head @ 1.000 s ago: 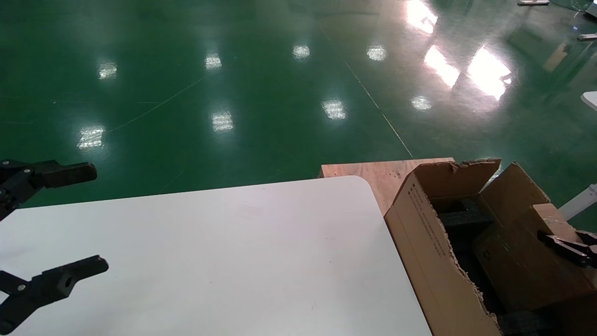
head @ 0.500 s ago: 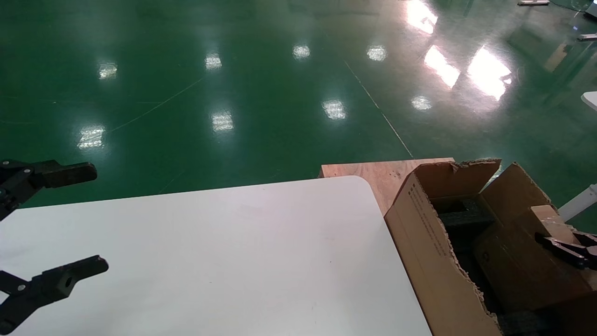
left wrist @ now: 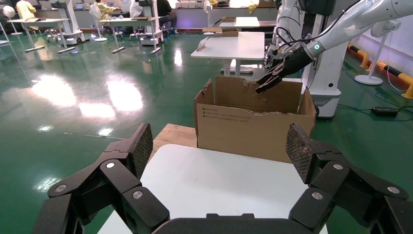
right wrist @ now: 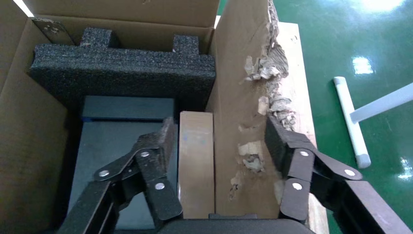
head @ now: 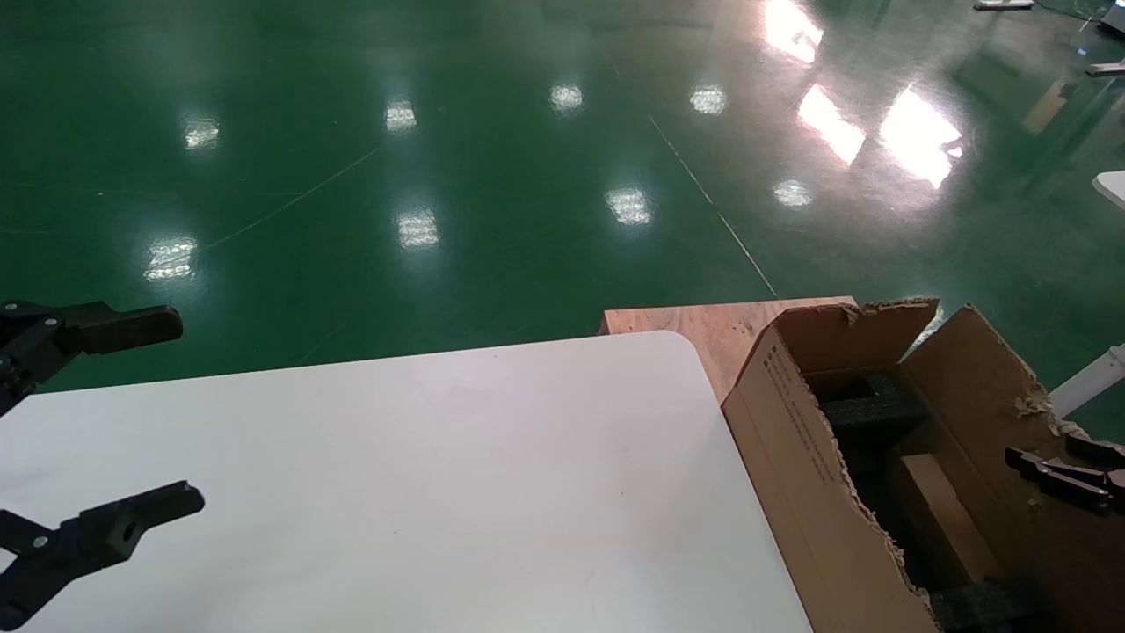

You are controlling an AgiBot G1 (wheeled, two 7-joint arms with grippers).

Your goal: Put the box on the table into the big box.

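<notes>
One carton to move: the box (head: pixel 945 519) lies inside the big box (head: pixel 795 457), down on edge between the black foam (right wrist: pixel 122 66) and the torn right-hand wall.
Placement: judged done; the carton rests on the interior, low below the ragged rim, and nothing grips it.
Table: the table (head: pixel 395 492) carries no carton in the head view; only the left gripper shows over its near-left part.
Right gripper: right gripper (right wrist: pixel 219 153) hangs above the open carton, fingers apart, one finger inside over the small box, the other over the torn wall and its rim; neither finger appears to press on anything.
Left gripper: left gripper (head: pixel 114 422) parked over the left end of the table, fingers wide apart, holding nothing.
Surroundings: a plywood board (head: pixel 703 325) lies under the big box, just beyond the table corner; green floor beyond.
Remaining: in my judgement only clearing the right arm up and away from the torn wall without snagging it.
</notes>
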